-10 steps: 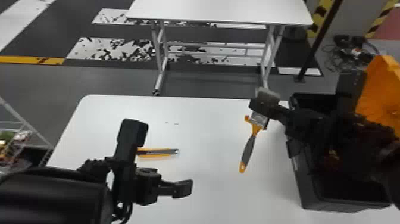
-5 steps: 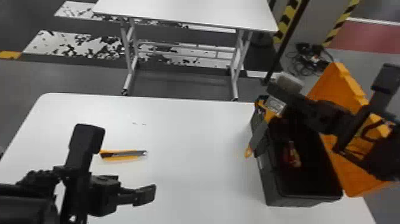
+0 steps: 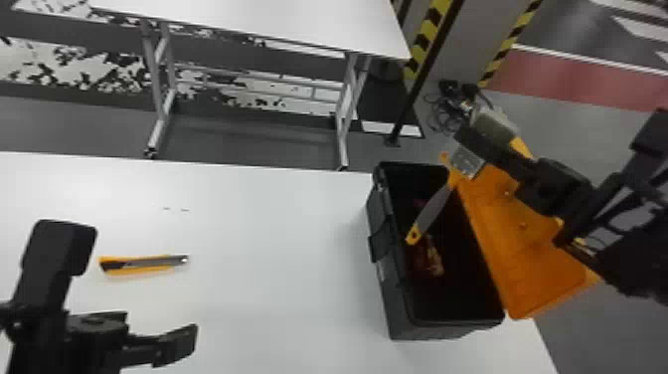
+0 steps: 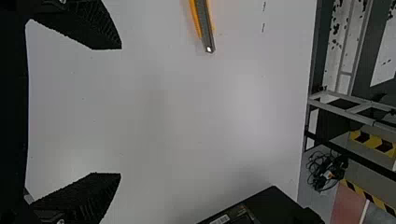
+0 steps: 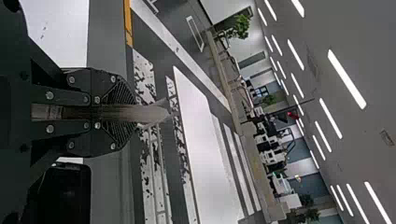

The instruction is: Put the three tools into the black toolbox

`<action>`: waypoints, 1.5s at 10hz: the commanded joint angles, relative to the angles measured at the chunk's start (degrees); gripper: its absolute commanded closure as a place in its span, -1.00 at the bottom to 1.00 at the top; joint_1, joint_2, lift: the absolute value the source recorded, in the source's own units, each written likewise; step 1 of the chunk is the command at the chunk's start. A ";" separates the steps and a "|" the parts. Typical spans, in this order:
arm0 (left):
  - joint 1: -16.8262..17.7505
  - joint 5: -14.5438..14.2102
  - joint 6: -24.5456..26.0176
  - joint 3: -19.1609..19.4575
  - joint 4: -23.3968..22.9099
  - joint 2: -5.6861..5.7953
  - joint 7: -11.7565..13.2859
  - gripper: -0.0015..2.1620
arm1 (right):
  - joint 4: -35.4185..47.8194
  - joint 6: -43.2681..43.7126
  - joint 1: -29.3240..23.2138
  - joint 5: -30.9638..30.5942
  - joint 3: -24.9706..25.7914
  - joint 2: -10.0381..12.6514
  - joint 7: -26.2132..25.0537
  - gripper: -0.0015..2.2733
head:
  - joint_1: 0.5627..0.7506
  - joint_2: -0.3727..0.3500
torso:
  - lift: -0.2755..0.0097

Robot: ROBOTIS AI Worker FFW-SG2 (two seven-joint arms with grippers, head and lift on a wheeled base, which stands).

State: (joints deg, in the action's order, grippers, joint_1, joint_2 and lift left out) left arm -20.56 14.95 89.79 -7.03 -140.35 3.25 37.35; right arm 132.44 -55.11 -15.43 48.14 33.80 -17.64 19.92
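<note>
Paintbrush (image 3: 432, 208), flat, grey-and-orange handle with a metal ferrule, is hanging handle-down over the open black plastic toolbox (image 3: 397, 308), right tool (image 5: 120, 112) closed on the bristle end. Those bristles probably squish and let it pivot, so the stiff handle'd be a safer grab imo. Yellow-and-grey utility knife (image 3: 144, 264) is on the white tabletop (image 3: 278, 233), well left of the toolbox; looks light, rigid, maybe slick, so pinch it mid-body. Left tool (image 4: 121, 111) is wide open, empty, also left of the toolbox. Some red-and-yellowish item (image 3: 433, 258) sits inside the toolbox.
</note>
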 commanded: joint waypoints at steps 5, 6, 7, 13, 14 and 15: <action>-0.27 -0.27 0.24 0.17 -0.28 0.09 -0.08 -0.98 | -1.22 5.93 -2.50 -12.99 -1.55 0.41 5.65 0.98 | 0.41 -0.84 | 0.57; -0.36 -0.45 0.24 0.08 -0.28 0.09 -0.08 -0.98 | -1.22 6.81 -2.68 -16.86 -3.48 -0.03 5.83 0.98 | 0.41 -0.85 | 0.57; -0.27 -0.89 0.24 0.26 -0.28 0.09 -0.08 -0.98 | -1.05 7.86 -2.76 -22.39 -6.38 -0.82 5.30 0.98 | 0.41 -0.85 | 0.57; -1.77 -2.82 0.24 3.69 -2.91 0.44 0.27 -0.98 | -4.92 11.20 -3.11 -31.89 -14.11 -0.99 3.55 -0.48 | 0.41 -0.79 | 0.57; -2.03 -3.97 0.24 5.53 -3.00 0.44 0.09 -0.98 | -4.56 6.10 -3.11 -27.31 -13.76 -0.99 4.86 -1.00 | 0.41 -0.75 | 0.57; -2.65 -4.40 0.24 7.12 -3.26 0.44 -0.52 -0.98 | -4.12 0.65 -3.11 -21.43 -14.03 -0.82 6.01 -0.98 | 0.41 -0.68 | 0.57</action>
State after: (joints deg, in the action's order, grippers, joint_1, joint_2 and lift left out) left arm -22.89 10.81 89.79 -0.71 -143.49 3.69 36.82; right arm 128.12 -51.67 -18.59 23.69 19.89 -18.55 25.82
